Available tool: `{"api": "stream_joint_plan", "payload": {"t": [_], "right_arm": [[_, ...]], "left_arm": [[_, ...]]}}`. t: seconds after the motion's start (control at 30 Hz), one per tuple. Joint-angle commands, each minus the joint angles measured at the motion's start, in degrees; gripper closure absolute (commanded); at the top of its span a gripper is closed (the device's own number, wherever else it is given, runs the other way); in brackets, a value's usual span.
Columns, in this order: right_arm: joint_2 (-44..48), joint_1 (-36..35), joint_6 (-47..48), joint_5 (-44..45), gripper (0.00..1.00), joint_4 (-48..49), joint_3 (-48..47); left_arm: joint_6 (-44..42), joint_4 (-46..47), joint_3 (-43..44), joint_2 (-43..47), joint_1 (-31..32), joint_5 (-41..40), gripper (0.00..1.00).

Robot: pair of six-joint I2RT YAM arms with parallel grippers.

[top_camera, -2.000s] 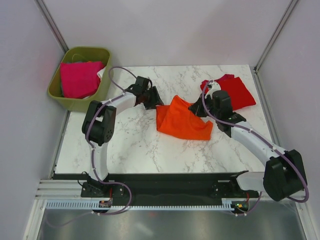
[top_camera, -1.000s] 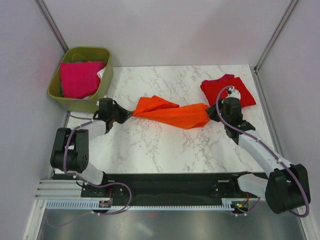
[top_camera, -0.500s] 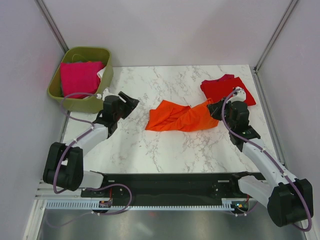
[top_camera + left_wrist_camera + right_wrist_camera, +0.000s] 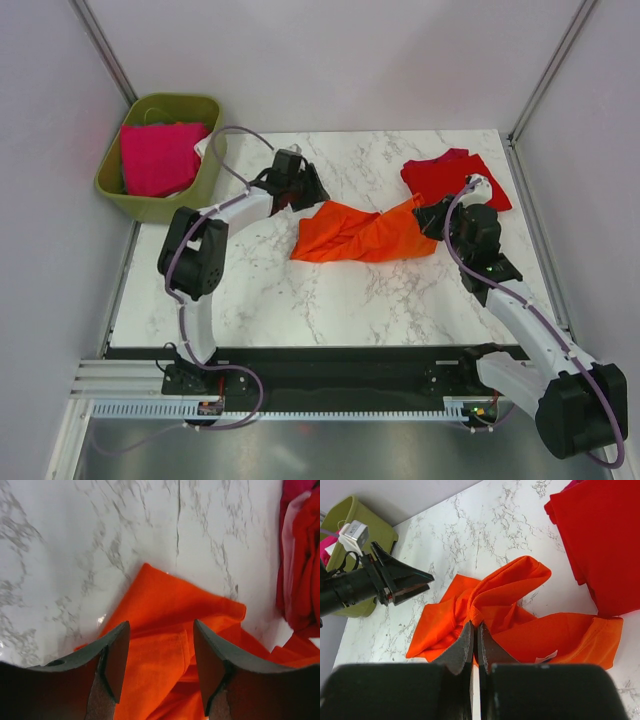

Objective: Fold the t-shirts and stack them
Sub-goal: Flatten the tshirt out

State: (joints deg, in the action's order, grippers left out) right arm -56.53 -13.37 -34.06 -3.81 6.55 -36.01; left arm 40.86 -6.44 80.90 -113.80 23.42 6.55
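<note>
Leftmost, beyond the far-left corner of the table [image 4: 300,295], the olive bin [image 4: 150,205] holds the magenta shirt [image 4: 155,158], not yet taken out. Next, the left gripper [image 4: 300,188] hovers over the far-centre of the table with its jaws spread and nothing between them; the left wrist view looks down past its fingers [image 4: 117,652] onto the near-flat left corner of the orange shirt [image 4: 360,235]. That shirt lies crumpled and twisted across the middle of the table, touching neither edge. At its right end the right gripper [image 4: 475,626] is clenched on a hem, a ridge of cloth rising to the fingertips. Rightmost, near the far-right corner, the red shirt [image 4: 458,180] rests as a compact pad, apparently folded already.

The step in hand appears to be spreading the orange shirt flat before folding. The next move likely calls for the left gripper to descend and pinch the exposed corner below it, so both arms can draw the cloth taut.
</note>
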Motion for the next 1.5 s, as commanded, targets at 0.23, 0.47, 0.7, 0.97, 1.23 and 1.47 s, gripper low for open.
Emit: {"api": "stream_joint_plan", "payload": {"t": [0.23,0.47,0.7,0.97,1.23,1.47], "right_arm": [[-0.6,0.0,0.9,-1.5,1.00,3.6,0.0],[-0.2,0.1,1.1,-1.2,1.00,3.6,0.1],[-0.4,0.0,1.3,-1.1,1.00,3.6,0.1],[-0.9,0.1,1.5,-0.5,1.00,3.7,0.1],[-1.9,0.1,1.5,0.0,1.00,3.2,-0.1],[-2.4,0.1,1.3,0.1,1.00,3.1,-0.2]], "left_arm": [[-11.2,-13.3,12.5,-4.1,8.7,-11.4,0.44],[-11.9,-25.4,24.3,-12.5,11.4,-19.5,0.50],[-11.5,-27.8,26.9,-14.7,11.5,-19.6,0.55],[-10.7,-29.2,26.9,-14.5,11.5,-20.3,0.98],[-7.7,-28.6,21.5,-6.8,11.3,-30.0,0.98],[-8.6,-24.5,17.3,-4.8,12.1,-23.1,0.67]]}}
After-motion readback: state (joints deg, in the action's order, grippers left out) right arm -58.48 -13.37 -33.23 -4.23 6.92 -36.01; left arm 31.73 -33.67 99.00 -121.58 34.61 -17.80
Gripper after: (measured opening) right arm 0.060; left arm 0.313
